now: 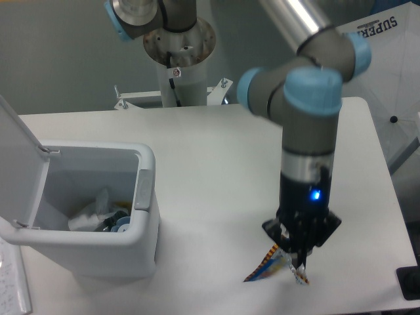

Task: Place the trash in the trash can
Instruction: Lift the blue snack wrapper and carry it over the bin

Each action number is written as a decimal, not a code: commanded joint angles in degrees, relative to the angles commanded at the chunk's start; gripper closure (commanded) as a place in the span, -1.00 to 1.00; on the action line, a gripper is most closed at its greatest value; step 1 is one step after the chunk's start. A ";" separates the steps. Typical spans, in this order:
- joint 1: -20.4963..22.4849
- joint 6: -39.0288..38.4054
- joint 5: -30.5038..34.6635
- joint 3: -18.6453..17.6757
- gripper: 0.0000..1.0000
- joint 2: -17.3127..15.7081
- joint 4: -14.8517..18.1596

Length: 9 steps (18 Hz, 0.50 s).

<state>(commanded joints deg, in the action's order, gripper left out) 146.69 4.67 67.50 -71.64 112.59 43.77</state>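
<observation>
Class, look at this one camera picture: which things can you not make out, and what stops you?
- Snack packet: seen edge-on, print unreadable, its top hidden by the gripper.
- Fingertips: blurred, so the grip is unclear.
- Trash can contents: small, half hidden by its wall.
- Lid: cut by the left edge.

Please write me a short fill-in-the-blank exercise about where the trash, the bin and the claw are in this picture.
1. The claw is shut on the snack ____, which hangs edge-on, lifted off the table.
2. The lid of the white bin stands ____.
3. In the picture, the bin lies to the ____ of the claw.
4. Other trash already lies ____ the bin.

Missing words: packet; open; left; inside
</observation>
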 joint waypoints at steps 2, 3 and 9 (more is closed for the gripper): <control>-0.09 -3.86 -0.35 1.49 1.00 -2.19 -0.26; -0.26 -5.54 -0.87 2.02 1.00 -3.33 -0.26; -2.11 -15.47 -5.71 2.73 1.00 -10.37 -0.26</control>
<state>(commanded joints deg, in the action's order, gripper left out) 144.58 -10.80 61.79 -68.91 102.23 43.51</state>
